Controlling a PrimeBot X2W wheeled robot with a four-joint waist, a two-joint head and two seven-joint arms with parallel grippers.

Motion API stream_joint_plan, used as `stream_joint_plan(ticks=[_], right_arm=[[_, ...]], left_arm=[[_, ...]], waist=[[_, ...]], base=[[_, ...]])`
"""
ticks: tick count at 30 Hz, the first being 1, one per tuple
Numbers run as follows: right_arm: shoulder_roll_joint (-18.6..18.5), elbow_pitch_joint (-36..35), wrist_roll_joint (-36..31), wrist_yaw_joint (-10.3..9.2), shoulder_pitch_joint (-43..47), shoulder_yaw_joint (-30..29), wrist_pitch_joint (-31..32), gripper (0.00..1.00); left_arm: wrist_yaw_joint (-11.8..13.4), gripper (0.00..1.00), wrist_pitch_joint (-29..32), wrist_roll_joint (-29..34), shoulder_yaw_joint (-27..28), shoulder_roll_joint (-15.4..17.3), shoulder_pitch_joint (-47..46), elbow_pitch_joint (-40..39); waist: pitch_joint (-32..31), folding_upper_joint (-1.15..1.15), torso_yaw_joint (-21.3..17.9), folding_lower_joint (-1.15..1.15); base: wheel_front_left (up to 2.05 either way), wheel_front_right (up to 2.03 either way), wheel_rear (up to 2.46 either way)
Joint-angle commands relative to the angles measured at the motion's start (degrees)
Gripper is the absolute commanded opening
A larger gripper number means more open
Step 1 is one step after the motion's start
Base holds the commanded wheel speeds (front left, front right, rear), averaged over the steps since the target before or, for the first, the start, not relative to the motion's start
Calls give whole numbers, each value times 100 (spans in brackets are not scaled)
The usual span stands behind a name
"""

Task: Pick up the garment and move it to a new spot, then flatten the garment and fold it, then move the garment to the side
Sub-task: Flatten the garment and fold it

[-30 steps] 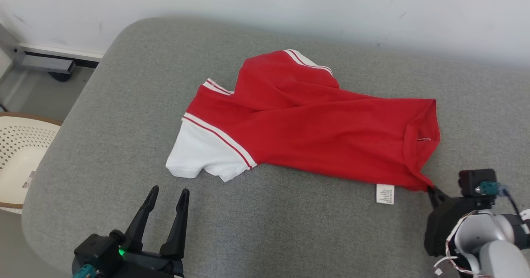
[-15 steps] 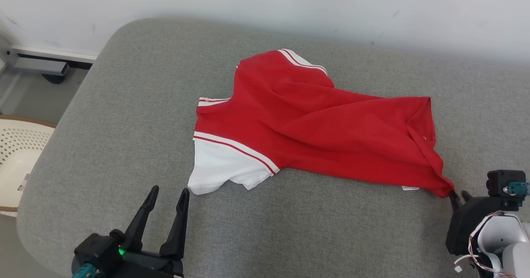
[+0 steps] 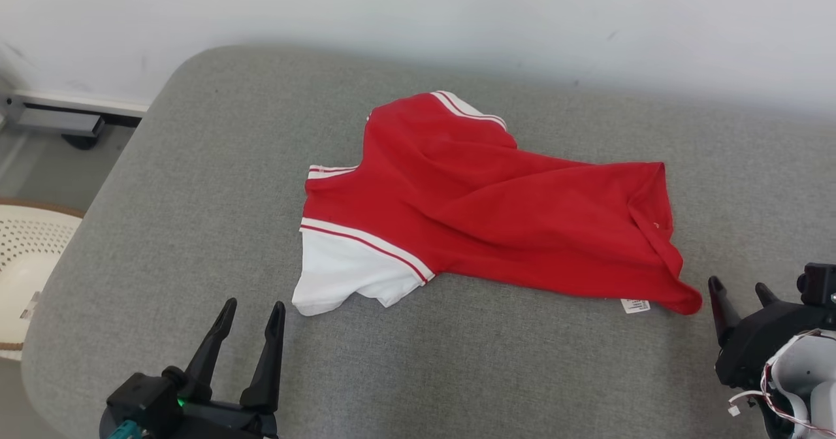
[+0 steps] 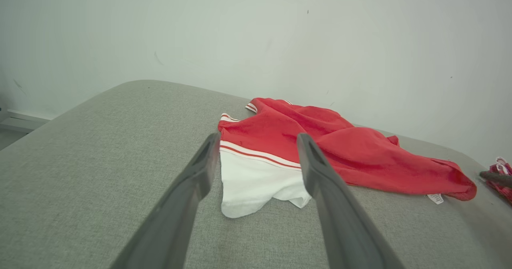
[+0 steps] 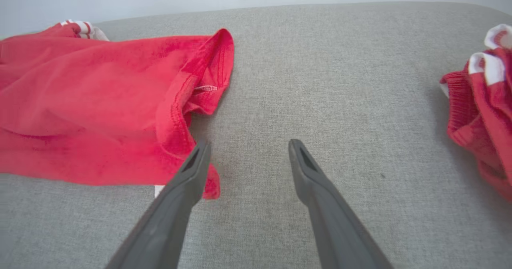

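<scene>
now the red and white garment [image 3: 496, 217] lies rumpled, not yet flattened, near the middle of the grey bench [image 3: 196, 230], its white end toward the left tool [image 3: 255, 304]. that tool hovers with fingers spread, holding nothing. the right tool [image 3: 737, 284] is likewise spread wide and empty, just beside the garment's red corner and its white label [image 3: 635, 305].

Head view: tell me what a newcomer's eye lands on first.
The red garment grabs the eye, lying rumpled across the middle of the grey cushion. Its white panel lies toward the open left gripper. The right gripper sits open just beside the garment's near right corner.
</scene>
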Motion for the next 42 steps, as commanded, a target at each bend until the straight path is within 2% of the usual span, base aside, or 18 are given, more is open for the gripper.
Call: stream_joint_plan(ticks=[1,6,12,14,19,30,42], right_arm=[[-23,-58,71,-2,27,-26,-72,100],[-21,-213,232,-2,86,-64,-457,100],[-20,-72,416,-2,204,-148,-1164,100],[-19,63,558,-2,285,5,-1537,100],[-19,78,764,-2,381,308,-2027,100],[-23,-20,549,-2,720,877,-2894,100],[-24,-27,150,-2,1032,1376,-3379,100]], left_arm=[[30,100,-30,41,32,50,73,21],[36,100,-30,83,42,104,119,112],[96,100,4,61,51,160,218,138],[141,100,35,28,82,193,276,107],[212,100,87,-5,107,241,376,46],[323,100,37,-41,183,274,561,212],[402,100,-27,179,308,291,633,359]], waist=[[-103,0,-90,0],[-312,0,-269,0],[-588,0,-478,0],[-695,0,-578,0],[-759,0,-687,0],[-853,0,-868,0],[-835,0,-841,0]], base=[[0,0,0],[0,0,0],[0,0,0],[0,0,0],[0,0,0],[0,0,0],[0,0,0]])
